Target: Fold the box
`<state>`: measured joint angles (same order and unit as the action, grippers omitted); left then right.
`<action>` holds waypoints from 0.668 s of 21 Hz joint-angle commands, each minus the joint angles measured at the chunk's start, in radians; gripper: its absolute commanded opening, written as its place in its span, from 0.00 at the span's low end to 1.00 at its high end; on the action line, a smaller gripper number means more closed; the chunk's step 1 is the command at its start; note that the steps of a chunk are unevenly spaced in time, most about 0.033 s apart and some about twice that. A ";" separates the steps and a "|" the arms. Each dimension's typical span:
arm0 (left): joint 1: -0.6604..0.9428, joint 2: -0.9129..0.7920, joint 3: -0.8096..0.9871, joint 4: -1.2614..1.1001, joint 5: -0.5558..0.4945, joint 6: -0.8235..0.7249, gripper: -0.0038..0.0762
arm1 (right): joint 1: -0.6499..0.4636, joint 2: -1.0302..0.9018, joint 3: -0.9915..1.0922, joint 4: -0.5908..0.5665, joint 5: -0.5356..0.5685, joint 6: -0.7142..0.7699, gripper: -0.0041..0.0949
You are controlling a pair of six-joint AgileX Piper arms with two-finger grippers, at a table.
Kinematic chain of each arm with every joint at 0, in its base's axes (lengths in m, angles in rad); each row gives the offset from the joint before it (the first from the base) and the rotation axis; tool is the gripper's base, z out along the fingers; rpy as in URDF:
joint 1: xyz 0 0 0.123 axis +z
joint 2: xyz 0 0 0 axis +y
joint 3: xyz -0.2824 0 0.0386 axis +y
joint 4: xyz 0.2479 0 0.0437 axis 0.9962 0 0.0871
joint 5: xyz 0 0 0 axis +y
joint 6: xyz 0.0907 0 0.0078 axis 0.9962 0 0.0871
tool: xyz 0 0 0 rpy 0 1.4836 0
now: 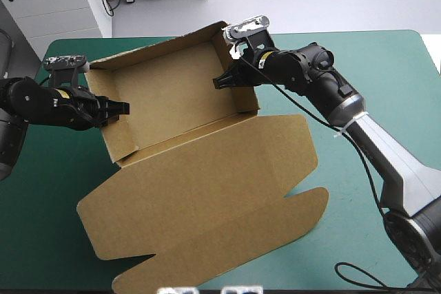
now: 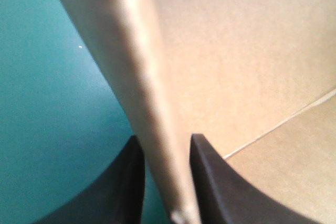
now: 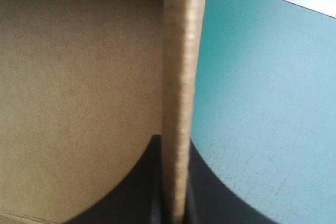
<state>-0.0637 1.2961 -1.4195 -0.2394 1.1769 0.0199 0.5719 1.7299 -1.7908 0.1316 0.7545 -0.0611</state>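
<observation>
Now, your left hand [image 1: 122, 108] is closing on the box [image 1: 207, 191]. In the left wrist view its black fingers [image 2: 123, 187] stand a little apart, with the brown left wall [image 2: 152, 103] upright between them, one finger outside over the teal-green cover and the other inside the tray.

Your right hand [image 1: 224, 79] grips the box. Its fingers are nearly shut on the right wall [image 3: 181, 93], and you see the board's edge straight on between them, with the tray's inside to one side and the cover to the other. In each wrist view the wall fills the middle and hides whatever lies straight ahead of the hand.

From above, the box is an open tray held up above the left half of the desk [image 1: 386, 67], turned at an angle to its edges. Its far wall [image 1: 148, 51] and both side walls are raised. The lid [image 1: 200, 204] hangs above the cover, spreading from the tray toward the near edge. It has an angled flap on its right side and rounded tabs at its outer end. The two hands face each other across the tray, one on each side wall.
</observation>
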 commanded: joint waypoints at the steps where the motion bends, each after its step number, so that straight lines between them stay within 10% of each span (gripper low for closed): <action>1: -0.018 -0.017 -0.023 -0.039 -0.107 -0.020 0.12 | 0.019 -0.050 -0.039 0.023 -0.018 0.027 0.03; 9: -0.020 -0.007 -0.023 -0.034 -0.270 -0.151 0.04 | 0.019 -0.050 -0.039 -0.006 0.062 0.061 0.03; 14: -0.024 0.034 -0.023 -0.034 -0.234 -0.075 0.04 | 0.017 -0.050 -0.039 -0.286 0.222 0.177 0.03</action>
<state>-0.0792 1.3564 -1.4043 -0.2217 1.0711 -0.0814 0.5858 1.7290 -1.8028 -0.0457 0.8863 0.0877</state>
